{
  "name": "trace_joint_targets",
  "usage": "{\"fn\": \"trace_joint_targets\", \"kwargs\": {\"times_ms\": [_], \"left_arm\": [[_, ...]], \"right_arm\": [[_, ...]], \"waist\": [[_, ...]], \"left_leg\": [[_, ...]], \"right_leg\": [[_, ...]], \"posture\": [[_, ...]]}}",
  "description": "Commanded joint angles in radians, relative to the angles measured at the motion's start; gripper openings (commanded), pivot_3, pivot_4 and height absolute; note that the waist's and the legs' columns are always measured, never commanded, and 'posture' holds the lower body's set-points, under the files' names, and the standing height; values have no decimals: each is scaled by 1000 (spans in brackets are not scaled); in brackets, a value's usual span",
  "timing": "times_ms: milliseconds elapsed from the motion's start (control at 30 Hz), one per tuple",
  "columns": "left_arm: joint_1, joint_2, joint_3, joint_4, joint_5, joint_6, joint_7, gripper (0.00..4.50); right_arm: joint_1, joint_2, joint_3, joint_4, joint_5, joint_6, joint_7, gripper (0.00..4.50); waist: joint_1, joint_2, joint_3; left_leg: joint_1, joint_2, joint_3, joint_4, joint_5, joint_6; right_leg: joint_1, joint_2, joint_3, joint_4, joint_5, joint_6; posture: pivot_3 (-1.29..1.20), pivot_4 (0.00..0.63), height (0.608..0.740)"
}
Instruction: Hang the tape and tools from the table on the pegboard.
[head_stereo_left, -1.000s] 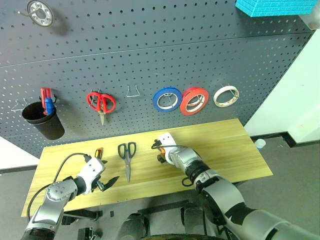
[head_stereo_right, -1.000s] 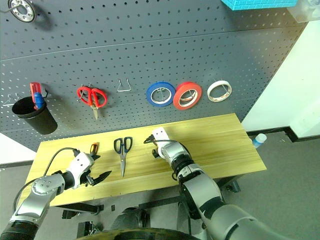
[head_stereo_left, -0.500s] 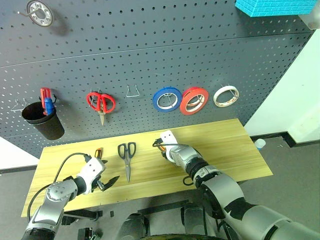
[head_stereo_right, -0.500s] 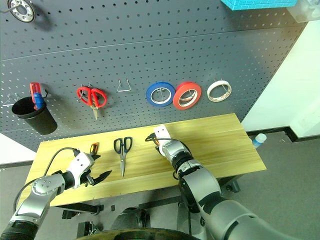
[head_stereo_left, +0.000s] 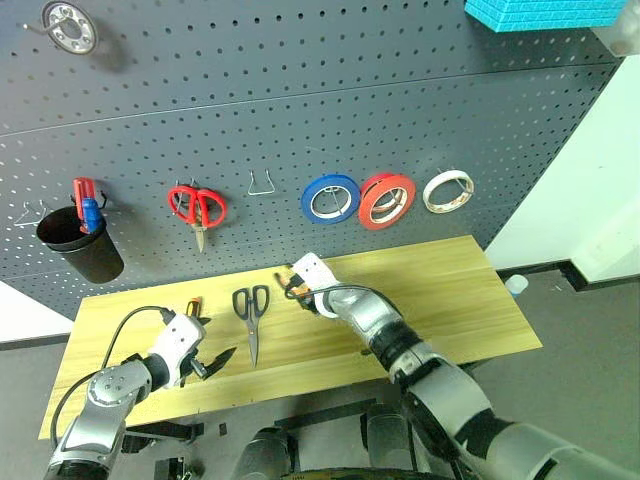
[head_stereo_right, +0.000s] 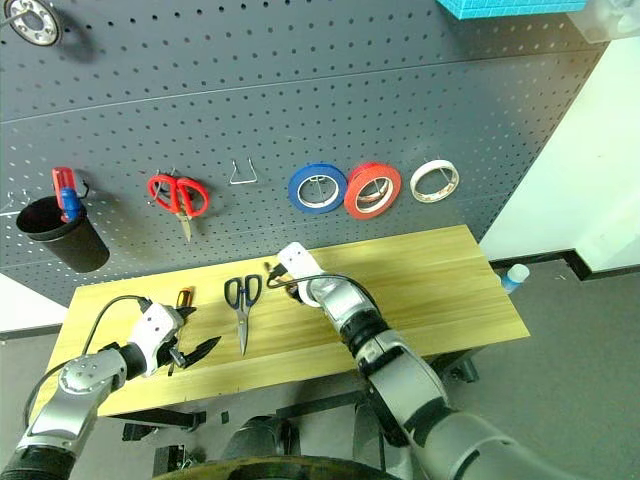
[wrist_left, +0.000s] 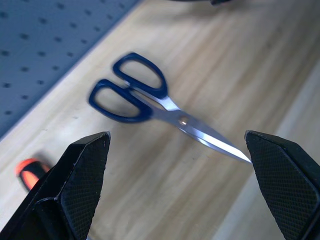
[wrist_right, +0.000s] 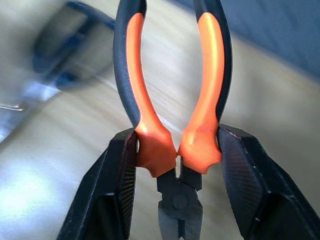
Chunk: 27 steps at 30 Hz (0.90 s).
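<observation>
My right gripper (head_stereo_left: 296, 284) is shut on the orange-handled pliers (wrist_right: 210, 75), gripping them just above the pivot and holding them a little above the table (head_stereo_left: 450, 290) near its middle. Dark blue-handled scissors (head_stereo_left: 251, 310) lie flat just left of it. An orange-and-black screwdriver (head_stereo_left: 194, 307) lies further left. My left gripper (head_stereo_left: 207, 361) hovers open at the table's front left, pointing toward the scissors (wrist_left: 145, 97). The red tape (head_stereo_left: 387, 200) hangs on the pegboard (head_stereo_left: 300, 90).
On the pegboard hang a blue roll (head_stereo_left: 331, 198), a white roll (head_stereo_left: 449, 191), red-handled scissors (head_stereo_left: 197, 208), a black cup (head_stereo_left: 78, 245) and a bare wire hook (head_stereo_left: 262, 185). A metal ring (head_stereo_left: 68, 26) hangs at the top left. A cyan block (head_stereo_left: 545, 12) sits at the top right.
My right gripper has shut on the pliers, lifted them off the table and carried them left while rolling its wrist. The left gripper stayed put.
</observation>
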Motion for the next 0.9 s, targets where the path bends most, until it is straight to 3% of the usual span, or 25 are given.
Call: {"fn": "trace_joint_targets", "kwargs": {"times_ms": [33, 167, 300, 667, 900], "left_arm": [[17, 6, 49, 14, -31, -43, -2, 4500], [28, 8, 75, 30, -44, -84, -7, 4500], [48, -4, 136, -24, -139, -116, -38, 4500], [45, -73, 158, -142, -229, -67, -19, 4500], [-81, -165, 174, -166, -244, -76, 80, 4500]], "right_arm": [[56, -101, 37, -268, -13, -19, 117, 2074], [121, -226, 41, -491, 17, -88, 239, 2074], [126, -255, -45, -617, 102, -137, 287, 2074], [-85, -80, -261, -768, 390, 84, 224, 2074], [-304, 58, -354, -596, 434, 70, 81, 2074]], "waist": [[10, 0, 0], [19, -2, 1], [17, -6, 3], [21, -10, 4], [21, -11, 4]], "left_leg": [[0, 0, 0, 0, 0, 0], [0, 0, 1, 0, 0, 0], [0, 2, 2, 0, 0, -1], [-1, 2, 2, 0, 0, -1], [-1, 2, 2, 0, 1, -2]], "right_leg": [[0, 0, 0, 0, 0, 0], [0, 0, 0, 0, 0, 0], [0, 1, 0, 0, -3, 4], [0, 1, 0, -1, 0, -2], [-1, 1, 0, -1, 1, -3]], "posture": [[-64, 76, 738], [-72, 75, 738], [-82, 71, 738], [-74, 58, 738], [-79, 51, 738]]}}
